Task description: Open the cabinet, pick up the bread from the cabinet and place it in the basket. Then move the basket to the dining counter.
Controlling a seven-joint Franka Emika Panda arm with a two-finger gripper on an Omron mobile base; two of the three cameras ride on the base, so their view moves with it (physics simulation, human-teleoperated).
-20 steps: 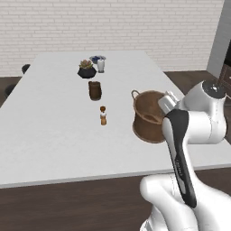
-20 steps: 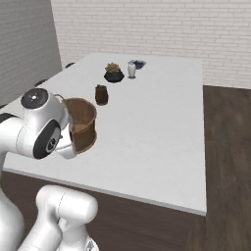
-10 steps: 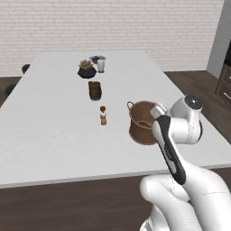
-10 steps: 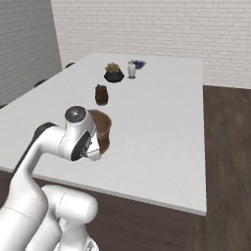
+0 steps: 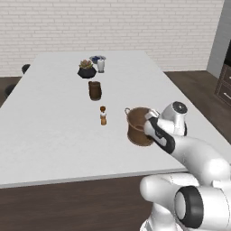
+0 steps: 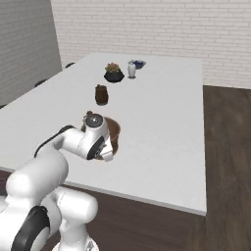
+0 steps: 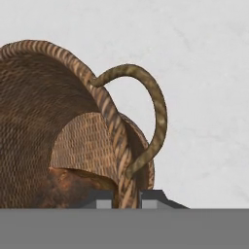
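The brown woven basket (image 5: 136, 128) (image 6: 113, 131) sits low over the near part of the white dining counter (image 5: 54, 122) (image 6: 162, 112); I cannot tell whether it touches the top. My gripper (image 5: 150, 118) (image 6: 105, 148) (image 7: 126, 198) is shut on the basket's rim (image 7: 119, 160), one fingertip inside and one outside, just below a loop handle (image 7: 156, 112). In the hand view the bread (image 7: 63, 187) shows as a dark brown lump at the bottom of the basket.
Further along the counter stand a small shaker bottle (image 5: 103, 116), a brown cup (image 5: 94, 90) (image 6: 101, 94), a potted plant (image 5: 86, 69) (image 6: 113, 72), a white cup (image 5: 101, 64) (image 6: 131, 69) and a blue bowl (image 6: 139, 62). A dark cabinet (image 5: 223, 67) stands at the right.
The arm has bent down and carried the basket lower and a little to the left over the counter. The grip on the rim has stayed shut.
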